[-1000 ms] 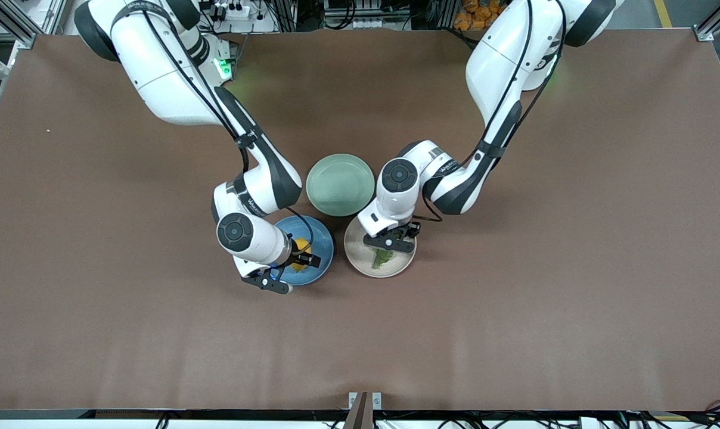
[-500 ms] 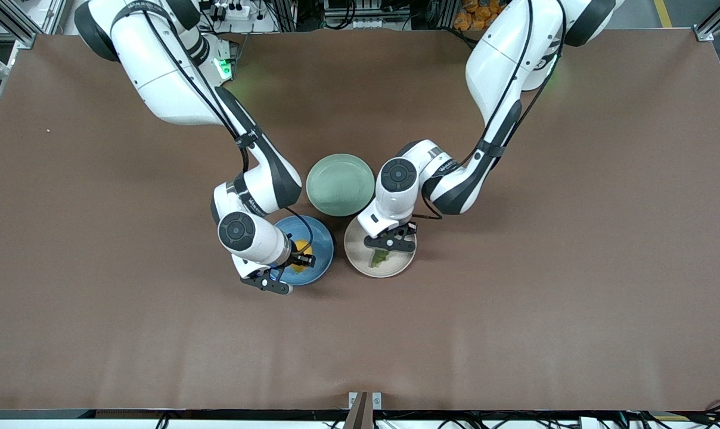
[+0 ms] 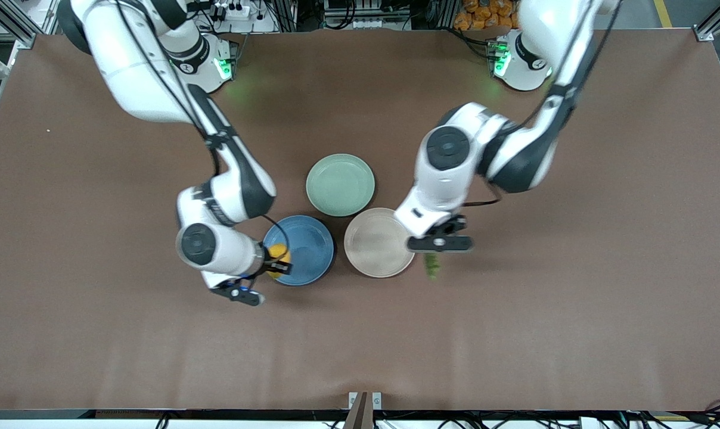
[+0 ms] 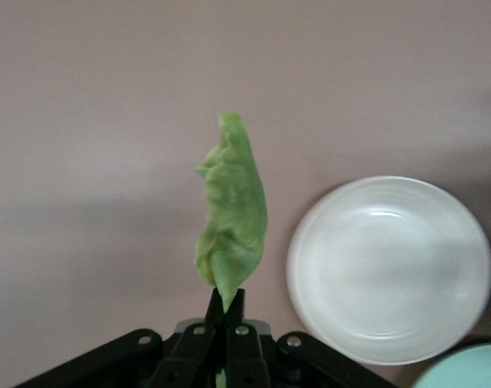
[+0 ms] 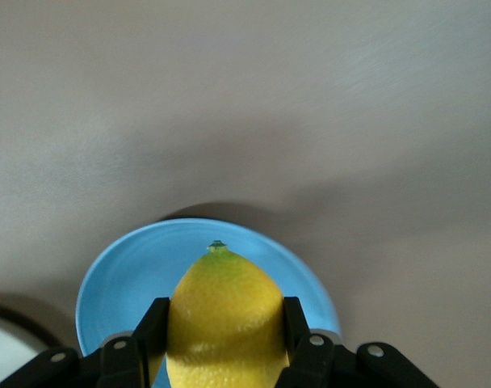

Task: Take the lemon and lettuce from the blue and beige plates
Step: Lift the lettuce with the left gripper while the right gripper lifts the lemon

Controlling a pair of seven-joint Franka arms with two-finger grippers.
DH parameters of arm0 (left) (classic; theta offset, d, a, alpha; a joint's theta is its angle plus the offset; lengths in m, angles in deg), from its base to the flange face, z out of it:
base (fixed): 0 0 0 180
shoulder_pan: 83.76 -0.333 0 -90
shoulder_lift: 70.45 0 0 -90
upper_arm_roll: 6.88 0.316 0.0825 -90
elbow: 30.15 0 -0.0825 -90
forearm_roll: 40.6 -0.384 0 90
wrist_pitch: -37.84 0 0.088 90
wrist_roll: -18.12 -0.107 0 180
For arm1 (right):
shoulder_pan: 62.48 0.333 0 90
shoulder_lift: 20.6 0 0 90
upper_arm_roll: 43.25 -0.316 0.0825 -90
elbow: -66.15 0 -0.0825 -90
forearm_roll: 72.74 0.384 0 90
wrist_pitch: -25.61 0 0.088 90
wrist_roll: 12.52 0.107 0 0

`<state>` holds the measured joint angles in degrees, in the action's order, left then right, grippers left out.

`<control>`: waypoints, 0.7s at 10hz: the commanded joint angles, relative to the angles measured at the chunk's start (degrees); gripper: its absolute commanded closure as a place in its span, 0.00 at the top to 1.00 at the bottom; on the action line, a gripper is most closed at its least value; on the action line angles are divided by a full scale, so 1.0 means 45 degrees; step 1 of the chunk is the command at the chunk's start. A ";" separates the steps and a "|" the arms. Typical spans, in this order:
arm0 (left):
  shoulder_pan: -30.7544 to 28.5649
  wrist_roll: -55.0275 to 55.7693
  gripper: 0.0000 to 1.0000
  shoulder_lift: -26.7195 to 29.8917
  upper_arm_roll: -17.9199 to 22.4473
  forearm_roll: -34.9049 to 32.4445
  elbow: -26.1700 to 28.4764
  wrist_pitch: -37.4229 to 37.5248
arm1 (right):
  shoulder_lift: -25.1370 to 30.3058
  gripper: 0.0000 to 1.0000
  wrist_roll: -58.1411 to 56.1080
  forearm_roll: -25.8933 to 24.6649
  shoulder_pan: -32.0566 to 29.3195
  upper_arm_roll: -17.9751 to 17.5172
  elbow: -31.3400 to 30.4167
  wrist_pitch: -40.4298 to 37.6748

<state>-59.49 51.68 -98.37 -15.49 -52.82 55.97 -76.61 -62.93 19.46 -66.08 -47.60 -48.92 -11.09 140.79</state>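
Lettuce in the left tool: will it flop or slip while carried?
The lettuce is pinched only at its stem by the left tool, so it may slip. Hanging as a thin, crinkled leaf, it looks light and probably floppy, likely to sway.

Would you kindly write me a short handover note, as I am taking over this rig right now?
Left gripper: fingers shut on the lettuce, lifted over bare table just off the beige plate, toward the left arm's end.
Right gripper: fingers shut on the lemon, lifted over the edge of the blue plate.
The mint green plate sits farther from the front camera, with nothing on it.
Done: both items grasped and raised; the beige plate holds nothing.
Left: carry the lemon clear of the blue plate; no drop-off spot is evident.
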 commanded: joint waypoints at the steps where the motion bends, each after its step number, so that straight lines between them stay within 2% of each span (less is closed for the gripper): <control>1: -0.1422 -0.1669 0.00 0.0132 -0.0097 -0.0214 0.0686 0.0703 | 0.1629 0.00 -0.2448 0.0570 -0.1700 -0.0088 -0.0628 -0.1685; 3: -0.2886 -0.3156 0.00 -0.0607 -0.0116 -0.0214 0.0844 0.0844 | 0.2701 0.00 -0.4999 0.0433 -0.2639 0.0339 -0.1948 -0.2100; 5: -0.3904 -0.3357 0.00 -0.1331 -0.0116 -0.0233 0.0786 0.0747 | 0.3370 0.00 -0.7643 0.0452 -0.3092 0.1665 -0.3144 -0.2042; 6: -0.3967 -0.3357 0.28 -0.1354 -0.0097 -0.0233 0.0785 0.0746 | 0.3468 0.00 -0.7846 0.0259 -0.3132 0.1864 -0.3826 -0.1365; 7: -0.3948 -0.3376 0.57 -0.1315 -0.0097 -0.0233 0.0727 0.0765 | 0.3469 0.00 -0.7965 -0.0710 -0.3210 0.1885 -0.4799 -0.0024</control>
<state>-77.69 36.80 -104.99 -15.29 -52.83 60.10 -73.73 -50.22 -15.26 -66.00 -62.33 -40.36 -24.38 134.09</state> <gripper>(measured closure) 0.872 0.383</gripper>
